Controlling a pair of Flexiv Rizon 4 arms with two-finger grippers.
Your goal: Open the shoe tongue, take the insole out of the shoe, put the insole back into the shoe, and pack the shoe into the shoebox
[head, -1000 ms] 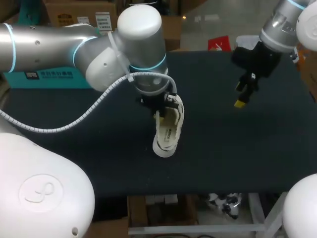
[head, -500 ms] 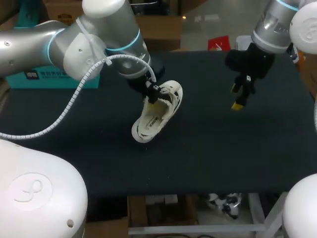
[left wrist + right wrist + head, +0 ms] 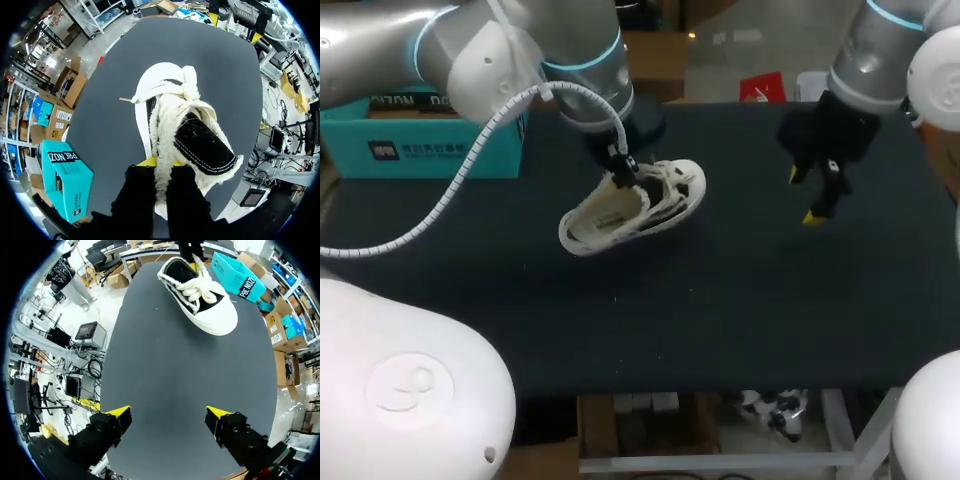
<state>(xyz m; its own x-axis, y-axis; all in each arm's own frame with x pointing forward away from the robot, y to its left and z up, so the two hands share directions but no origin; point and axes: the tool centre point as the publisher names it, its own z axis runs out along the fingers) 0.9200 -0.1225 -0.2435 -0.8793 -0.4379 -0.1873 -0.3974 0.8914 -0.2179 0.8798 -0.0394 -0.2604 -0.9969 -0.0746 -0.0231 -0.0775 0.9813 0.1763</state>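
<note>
Left gripper (image 3: pixel 162 162) is clamped on the fleecy collar of the white shoe (image 3: pixel 635 205), which is tipped on its side over the dark table (image 3: pixel 720 320). Right gripper (image 3: pixel 167 415) hangs well clear on the shoe's toe side, fingers wide apart and holding nothing. The teal box (image 3: pixel 440 150) stands well apart on the shoe's other side.

A dark grey table (image 3: pixel 740 300) with a plain, matte top, evenly lit; its near edge runs straight
</note>
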